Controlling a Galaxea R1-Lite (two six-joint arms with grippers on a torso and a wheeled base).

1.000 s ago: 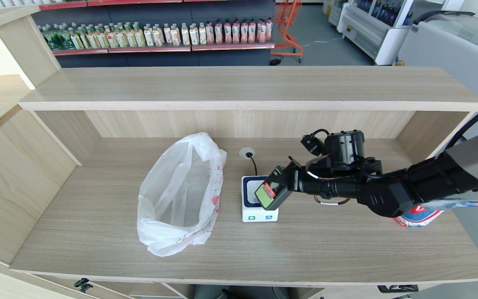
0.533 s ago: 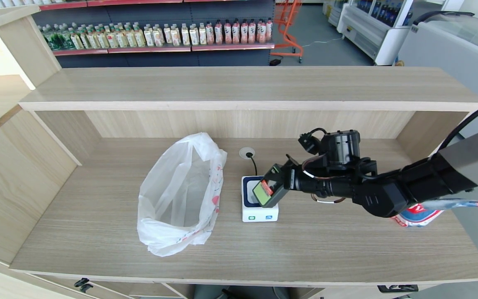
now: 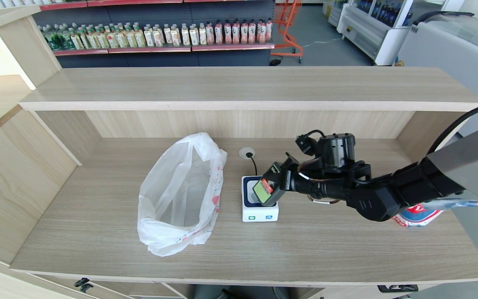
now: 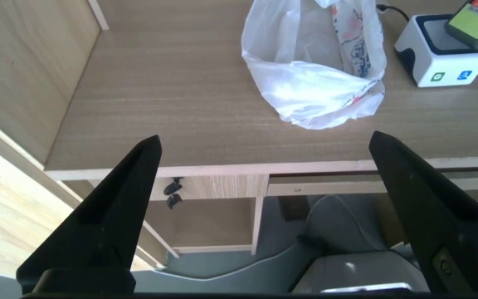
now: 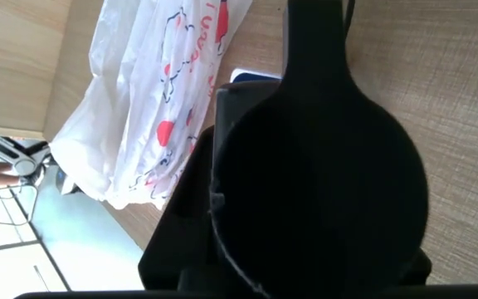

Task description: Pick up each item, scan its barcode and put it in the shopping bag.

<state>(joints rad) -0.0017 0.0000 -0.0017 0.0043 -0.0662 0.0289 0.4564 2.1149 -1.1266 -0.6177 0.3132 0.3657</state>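
My right end effector is clenched on a small green-faced item, gripping it by its dark sides so that the printed faces stay uncovered. I hold it tilted, just above the scanner, with its underside turned down toward the scanner's blue-framed window; I take this to be the scanning step, the barcode presumably sitting on the face I cannot see from above. The item hangs clear of the scanner, not resting on it, as far as the head view lets me judge. The scanner sits on the counter with its cable running back to a hole in the surface, which keeps the cord away from my reach. Just beside the scanner on my left lies the shopping bag, slumped with its mouth gaping open toward me, so a short sideways carry from the scanner should bring the item over the opening; the thin plastic looks slack and could fold shut if I brush its rim. Under my right forearm, near the counter's right end, a red, white and blue packet lies flat, probably waiting its turn. My left end effector is released and holds nothing, its fingers spread wide, parked off the near edge of the counter on the bag's side, out of the way.
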